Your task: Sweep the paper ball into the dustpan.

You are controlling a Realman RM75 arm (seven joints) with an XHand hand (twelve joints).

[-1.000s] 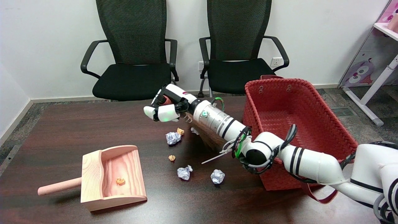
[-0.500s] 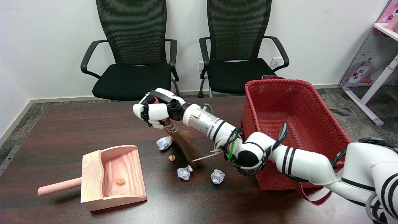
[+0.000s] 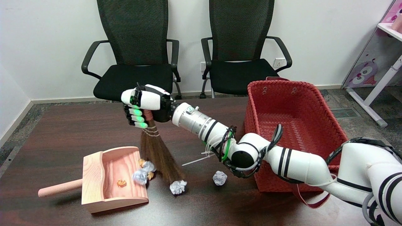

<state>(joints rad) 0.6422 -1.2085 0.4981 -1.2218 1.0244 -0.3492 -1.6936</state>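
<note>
Paper ball (image 3: 140,176) at dustpan (image 3: 94,175) mouth, right hand (image 3: 140,105) fingers wrapped around broom (image 3: 158,153), no readable writing

- No text, label, brand, number or sign could be read on anything in view.
- The pink cartoon-printed panel (image 3: 366,73) at 3 o'clock carried pictures only.
</note>
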